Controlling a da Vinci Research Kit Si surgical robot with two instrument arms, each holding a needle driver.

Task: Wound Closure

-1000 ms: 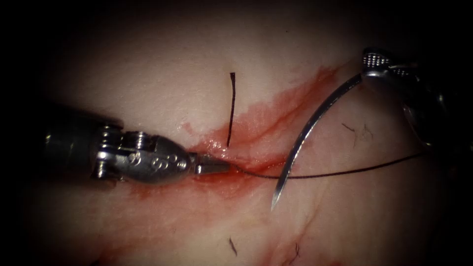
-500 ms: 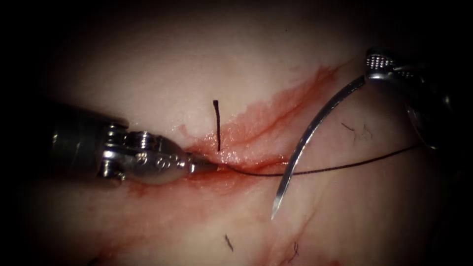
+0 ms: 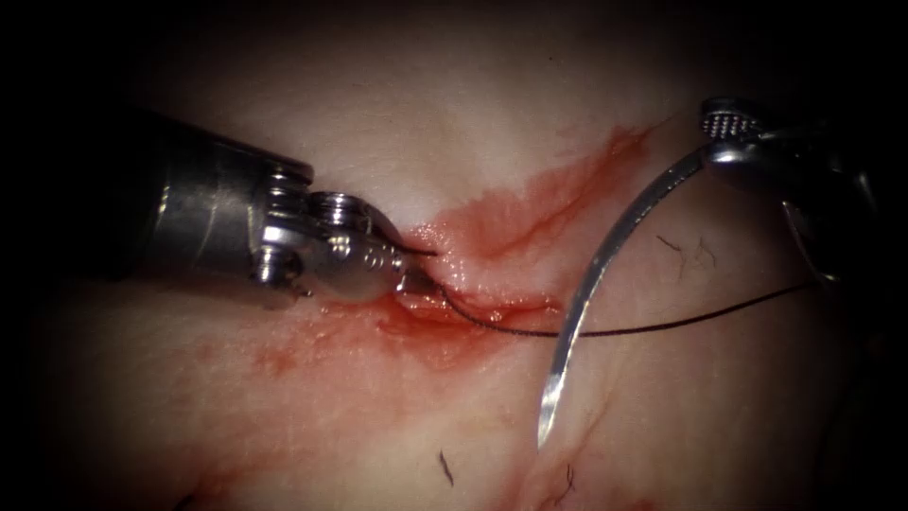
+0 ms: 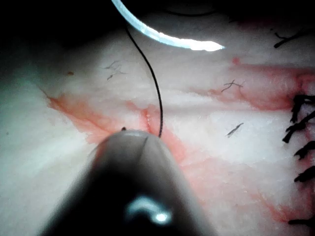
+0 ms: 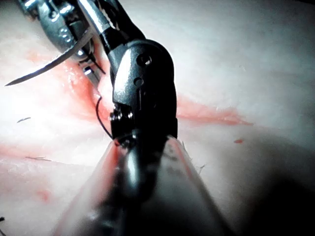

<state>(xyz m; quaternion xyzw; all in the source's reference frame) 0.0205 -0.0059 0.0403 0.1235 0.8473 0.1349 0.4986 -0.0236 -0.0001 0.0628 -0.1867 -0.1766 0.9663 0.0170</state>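
Observation:
My left tool (image 3: pixel 416 282) lies on the left of the cut (image 3: pixel 530 222) in the tissue (image 3: pixel 378 114), jaws shut on the edge of the cut, beside the dark thread (image 3: pixel 662 326). Part of a thread tail (image 3: pixel 424 252) sticks out beside the jaws. The thread runs right, crossing behind the needle (image 3: pixel 596 274). My right tool (image 3: pixel 721 134) holds the curved needle near its rear end, on the right side. The needle is out of the tissue, its tip low. The left wrist view shows the left tool (image 4: pixel 142 135), thread (image 4: pixel 152 78) and needle (image 4: pixel 167 39). My right tool (image 5: pixel 96 24) carries the needle (image 5: pixel 49 64).
Red fluid (image 3: pixel 426 336) pools along the cut and below the left tool. Loose thread scraps (image 3: pixel 445 468) lie near the lower edge and more (image 3: pixel 681 251) sit right of the needle. A row of dark stitches (image 4: pixel 300 142) is in the left wrist view.
The long upright thread tail is now mostly hidden behind the left tool. The left tool has risen and tilted. The needle has sunk slightly, tip lower.

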